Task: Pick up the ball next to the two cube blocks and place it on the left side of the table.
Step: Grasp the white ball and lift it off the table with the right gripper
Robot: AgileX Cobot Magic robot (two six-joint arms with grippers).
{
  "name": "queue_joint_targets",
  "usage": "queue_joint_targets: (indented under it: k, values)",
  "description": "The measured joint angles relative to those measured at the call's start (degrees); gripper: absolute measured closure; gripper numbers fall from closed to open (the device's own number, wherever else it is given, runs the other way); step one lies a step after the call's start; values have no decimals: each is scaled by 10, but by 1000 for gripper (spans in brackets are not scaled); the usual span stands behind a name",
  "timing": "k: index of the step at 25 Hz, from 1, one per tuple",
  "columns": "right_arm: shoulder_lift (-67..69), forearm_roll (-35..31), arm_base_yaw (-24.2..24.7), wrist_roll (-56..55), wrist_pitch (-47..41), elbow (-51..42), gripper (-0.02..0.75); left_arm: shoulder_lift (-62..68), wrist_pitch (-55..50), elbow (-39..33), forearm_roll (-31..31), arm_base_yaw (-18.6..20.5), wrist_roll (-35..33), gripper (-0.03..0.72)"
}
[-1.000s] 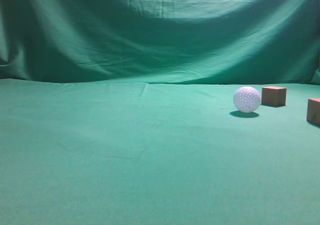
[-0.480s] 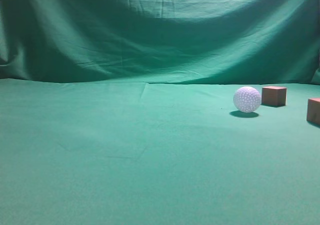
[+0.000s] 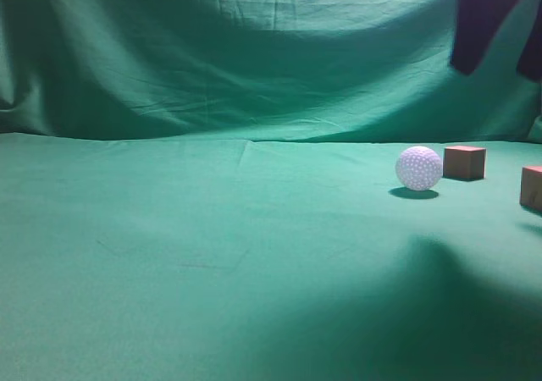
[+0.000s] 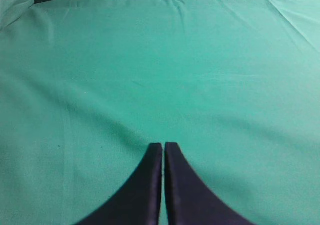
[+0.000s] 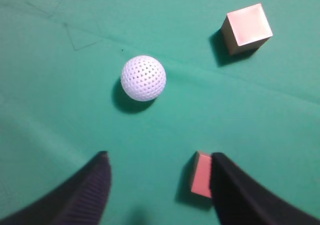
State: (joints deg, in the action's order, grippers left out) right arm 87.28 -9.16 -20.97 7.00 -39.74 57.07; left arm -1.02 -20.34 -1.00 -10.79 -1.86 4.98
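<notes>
Now right end effector [image 3: 500, 25] in view top right, ball [image 3: 418, 168] unmoved.

Right claw [image 5: 157, 170] spread wide; left claw [image 4: 163, 147] pressed closed.

- At the exterior view's right edge, one cube block [image 3: 533, 187] is cut off
- In the same view's upper right corner, the right gripper [image 3: 504, 63] is cropped by the top edge and blurred
- In the right wrist view, lower right, a finger [image 5: 235, 190] hides part of that cube block [image 5: 202, 174]
</notes>
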Motion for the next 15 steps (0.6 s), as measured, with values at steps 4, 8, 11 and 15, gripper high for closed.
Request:
queue_joint_targets:
  k: [4, 8, 11, 15]
  values:
    - [62, -27, -6, 30, 1, 37, 92, 0, 0, 0, 0, 0, 0, 688]
    - [120, -35, -18, 48, 11, 66, 92, 0, 0, 0, 0, 0, 0, 688]
    - [167, -36, -18, 65, 22, 90, 92, 0, 0, 0, 0, 0, 0, 688]
    - [213, -36, -18, 73, 28, 124, 141, 0, 0, 0, 0, 0, 0, 688]
